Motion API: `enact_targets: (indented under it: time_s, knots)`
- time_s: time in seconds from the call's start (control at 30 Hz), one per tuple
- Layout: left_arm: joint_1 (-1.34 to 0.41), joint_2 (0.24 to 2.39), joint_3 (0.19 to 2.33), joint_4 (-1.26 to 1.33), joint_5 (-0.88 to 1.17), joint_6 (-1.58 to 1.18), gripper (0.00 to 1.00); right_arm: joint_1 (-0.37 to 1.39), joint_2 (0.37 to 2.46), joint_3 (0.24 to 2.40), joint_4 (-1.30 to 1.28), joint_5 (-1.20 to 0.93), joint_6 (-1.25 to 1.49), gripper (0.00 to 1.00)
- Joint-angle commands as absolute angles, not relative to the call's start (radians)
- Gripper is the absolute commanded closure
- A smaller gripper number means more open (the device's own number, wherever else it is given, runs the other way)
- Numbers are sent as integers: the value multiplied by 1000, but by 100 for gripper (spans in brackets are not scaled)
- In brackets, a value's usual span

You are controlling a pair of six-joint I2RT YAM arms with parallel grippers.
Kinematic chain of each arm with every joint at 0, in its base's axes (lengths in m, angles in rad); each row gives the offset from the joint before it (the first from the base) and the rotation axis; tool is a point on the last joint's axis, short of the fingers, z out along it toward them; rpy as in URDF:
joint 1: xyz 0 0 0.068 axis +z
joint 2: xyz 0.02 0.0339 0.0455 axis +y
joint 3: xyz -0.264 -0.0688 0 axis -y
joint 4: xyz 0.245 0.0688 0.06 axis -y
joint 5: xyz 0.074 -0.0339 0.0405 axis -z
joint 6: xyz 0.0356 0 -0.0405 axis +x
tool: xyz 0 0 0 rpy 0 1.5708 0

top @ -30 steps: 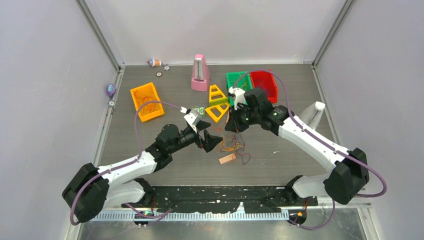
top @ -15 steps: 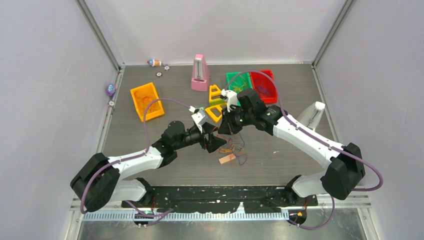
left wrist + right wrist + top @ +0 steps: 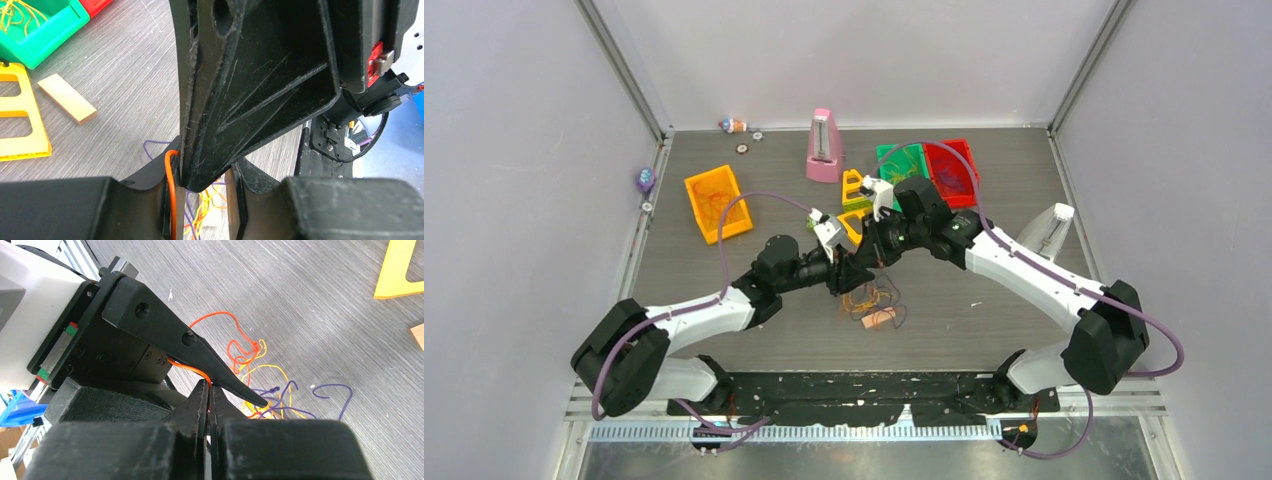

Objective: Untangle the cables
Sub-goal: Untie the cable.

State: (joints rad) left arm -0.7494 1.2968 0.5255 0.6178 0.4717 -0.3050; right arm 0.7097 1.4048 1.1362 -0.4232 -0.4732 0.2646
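The cables [image 3: 871,299] are a small tangle of orange-red, yellow and purple strands on the grey table, just in front of both grippers. My right gripper [image 3: 865,256] [image 3: 210,386] is shut on an orange cable [image 3: 190,367] that comes out of its tips. My left gripper [image 3: 843,273] [image 3: 201,200] meets it tip to tip. Its jaws stand narrowed with a gap, and the right gripper's tip sits between them. The orange cable [image 3: 171,190] runs along the inner face of one left finger. The rest of the tangle [image 3: 206,212] [image 3: 262,390] lies on the table beneath.
A tan block [image 3: 879,319] lies by the tangle. Yellow triangle frames [image 3: 857,190], a green bin [image 3: 894,160], a red bin [image 3: 951,168] and a pink metronome [image 3: 825,147] stand behind. An orange bin [image 3: 717,203] is at the left, a white object [image 3: 1049,225] at the right.
My left gripper has moved right up to the right gripper and its jaws have narrowed a lot. The right gripper has shifted left, and the tangle has moved left with it.
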Motion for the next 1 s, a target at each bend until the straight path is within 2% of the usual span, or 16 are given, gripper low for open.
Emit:
enact_targets:
  time_s: [0.0,0.07,0.1,0.37,0.43,0.47,0.53,0.6,0.67,0.73,0.77,0.8,0.83,0.87,0.93,0.97]
  knots:
    - [-756,1291,579,630,449,-336,79,729,1323,1141,-290,-430,292,95]
    - [-755,1287,580,620,448,-333,65,729,1304,1124,-280,-419,293,95]
    - [-756,1286,580,620,450,-333,61,729,1295,1120,-272,-422,295,95]
    - [-755,1289,586,609,453,-331,45,728,1263,1108,-263,-379,301,95]
    - [-755,1273,570,625,445,-327,50,728,1257,1105,-265,-371,300,95]
    - [-756,1267,561,635,442,-325,57,728,1258,1105,-265,-375,300,95]
    - [-755,1261,552,654,443,-323,83,727,1260,1106,-266,-382,301,95]
    - [-755,1259,548,663,441,-324,100,726,1257,1105,-267,-373,301,94]
    - [-755,1258,547,664,435,-322,100,727,1249,1099,-267,-360,303,95]
    - [-755,1254,544,663,424,-322,100,726,1239,1091,-267,-337,303,84]
    - [-755,1248,541,664,416,-322,100,726,1234,1079,-267,-326,299,62]
    - [-755,1242,536,665,409,-322,100,726,1220,1069,-267,-298,298,49]
    - [-754,1238,533,663,401,-322,100,726,1211,1044,-265,-259,298,29]
    - [-753,1233,532,659,394,-322,100,724,1188,1009,-260,-238,297,16]
    - [-752,1226,536,633,373,-318,100,716,1144,943,-240,-190,298,8]
    - [-751,1225,543,612,362,-316,100,711,1129,918,-221,-169,302,7]
